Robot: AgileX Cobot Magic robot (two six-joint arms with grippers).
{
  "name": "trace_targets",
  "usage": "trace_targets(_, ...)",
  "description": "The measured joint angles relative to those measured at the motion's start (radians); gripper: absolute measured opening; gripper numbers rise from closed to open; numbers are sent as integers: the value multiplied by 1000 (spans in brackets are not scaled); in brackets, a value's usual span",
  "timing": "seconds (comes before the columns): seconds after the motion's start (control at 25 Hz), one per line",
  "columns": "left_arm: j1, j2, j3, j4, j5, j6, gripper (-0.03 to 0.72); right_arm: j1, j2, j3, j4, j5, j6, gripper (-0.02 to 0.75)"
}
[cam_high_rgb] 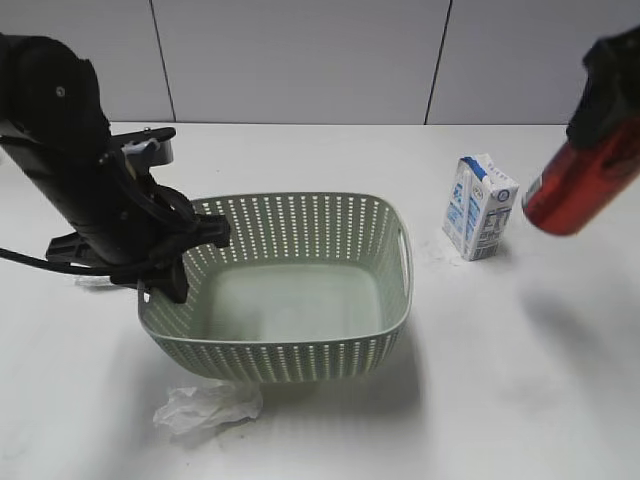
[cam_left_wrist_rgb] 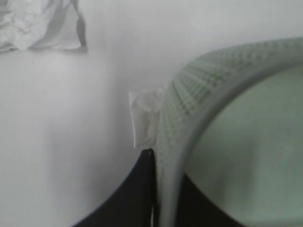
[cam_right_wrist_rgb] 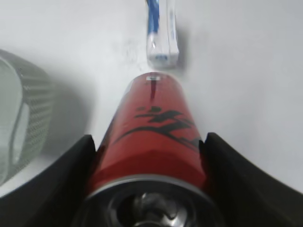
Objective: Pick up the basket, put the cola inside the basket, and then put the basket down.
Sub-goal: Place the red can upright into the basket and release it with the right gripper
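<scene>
1. The left tool [cam_high_rgb: 165,262] is gripping the basket [cam_high_rgb: 300,300] at its left rim, apparently tilting it slightly off the table [cam_high_rgb: 500,400].
2. The right tool [cam_right_wrist_rgb: 151,156] is clamping the cola [cam_high_rgb: 580,190], holding it tilted in the air, right of the carton [cam_high_rgb: 480,207].
3. Advice: carry the cola leftward, clearing the carton and rim, and release low over the basket floor.

One pale green slotted basket [cam_high_rgb: 290,290] sits left of centre on the table, and one red cola can [cam_high_rgb: 583,185] hangs in the air at the far right. One blue-and-white carton [cam_high_rgb: 480,207] stands right of the basket. Three crumpled white scraps show: one clear wrapper [cam_high_rgb: 205,407] near the basket's near-left corner and two more in the left wrist view.
</scene>
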Motion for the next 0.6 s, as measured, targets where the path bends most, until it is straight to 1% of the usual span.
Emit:
trace_targets(0.08, 0, 1, -20, 0, 5, 0, 1, 39, 0, -77, -3, 2, 0, 501)
trace_targets(0.12, 0, 1, -30, 0, 6, 0, 1, 74, 0, -111, -6, 4, 0, 501)
trace_targets(0.32, 0, 16, -54, 1, 14, 0, 1, 284, 37, -217, -13, 11, 0, 501)
trace_targets(0.48, 0, 42, -55, 8, 30, 0, 1, 412, 131, -248, -40, 11, 0, 503)
trace_targets(0.6, 0, 49, -56, 22, 37, 0, 1, 475, 225, -249, -68, 15, 0, 502)
